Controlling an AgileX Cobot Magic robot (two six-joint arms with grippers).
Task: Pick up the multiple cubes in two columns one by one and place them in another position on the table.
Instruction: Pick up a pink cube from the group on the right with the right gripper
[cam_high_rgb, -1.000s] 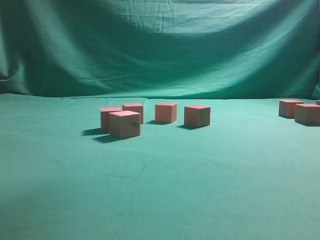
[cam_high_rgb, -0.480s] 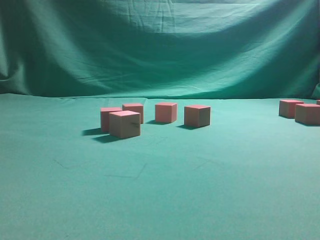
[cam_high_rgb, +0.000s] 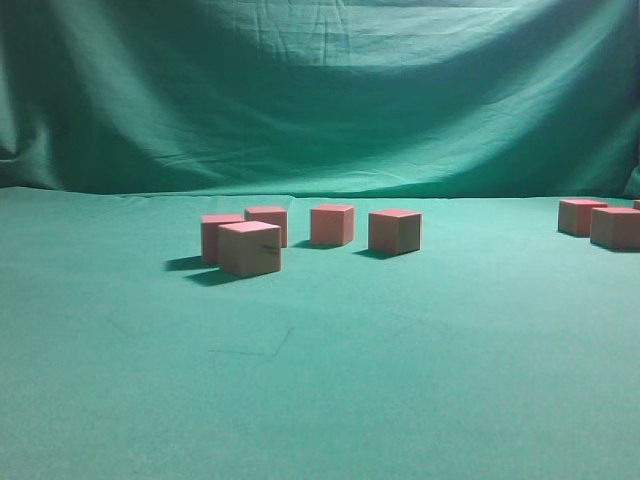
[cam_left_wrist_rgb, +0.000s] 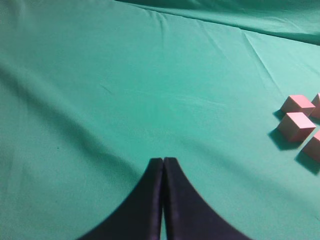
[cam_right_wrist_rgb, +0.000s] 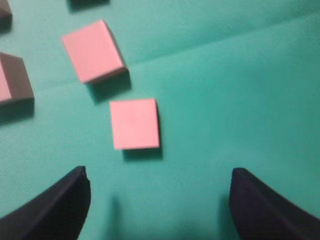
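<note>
Five cubes (cam_high_rgb: 249, 248) stand in a loose cluster on the teal counter (cam_high_rgb: 320, 380) in the exterior view, and the nearest cube of that cluster serves as landmark: one sits just behind it to the left, one behind it to the right, and two more run off to its right in a rough row. Well to the right of the landmark, at the frame's edge, a second group (cam_high_rgb: 614, 227) shows two cubes and a sliver of another. No arm appears in this view.

From the left wrist view, the left gripper (cam_left_wrist_rgb: 163, 165) is clenched, its two dark fingers pressed together with nothing between them, hanging over bare cloth. A few cubes (cam_left_wrist_rgb: 296, 125) lie far to its right.

From the right wrist view, the right gripper (cam_right_wrist_rgb: 157, 185) is released and wide, empty. One cube (cam_right_wrist_rgb: 134, 123) lies flat on the counter just ahead of the gap and left of its middle; another (cam_right_wrist_rgb: 93, 51) lies beyond it, tilted, with more at the left edge.

Judging by this, the right arm is between cubes, either just after setting one down or lining up over the next. A pickup would call for shifting left to centre the cube, squaring to its faces, descending, then closing.
</note>
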